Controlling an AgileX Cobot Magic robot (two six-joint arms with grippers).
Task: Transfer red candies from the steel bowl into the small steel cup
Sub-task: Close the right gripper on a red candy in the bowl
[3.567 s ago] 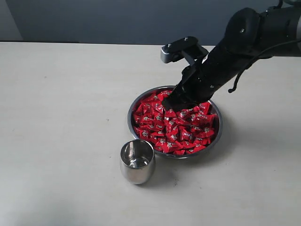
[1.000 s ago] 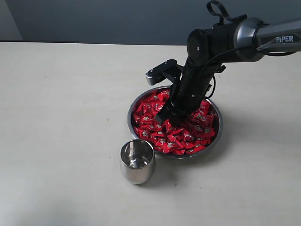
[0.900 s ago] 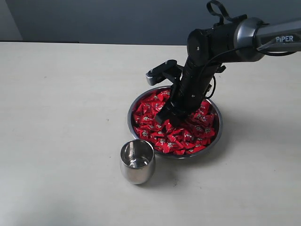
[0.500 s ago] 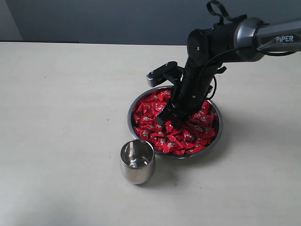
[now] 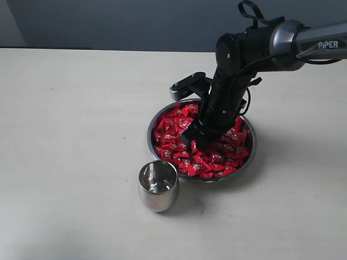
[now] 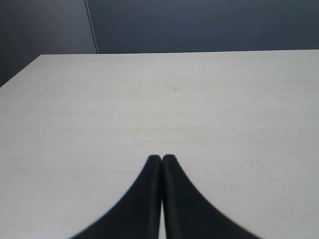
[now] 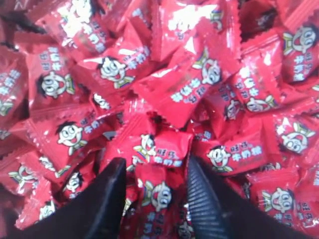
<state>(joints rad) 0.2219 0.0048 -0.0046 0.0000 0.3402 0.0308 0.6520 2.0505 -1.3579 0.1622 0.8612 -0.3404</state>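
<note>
Between spread right fingers: red candies, heaped.

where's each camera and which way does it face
Exterior view: off the arms, angled down at table, bowl, cup; right arm, right hand show.
Left wrist view: on left arm, facing across table to dark wall; shut left hand shows.
Right wrist view: on right arm, close over candies; parted fingers show.
Shared: exterior and right wrist both see candies, right hand.

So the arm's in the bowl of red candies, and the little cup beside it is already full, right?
No: the exterior view shows the small steel cup empty. The right gripper is indeed among the red candies in the steel bowl.
</note>
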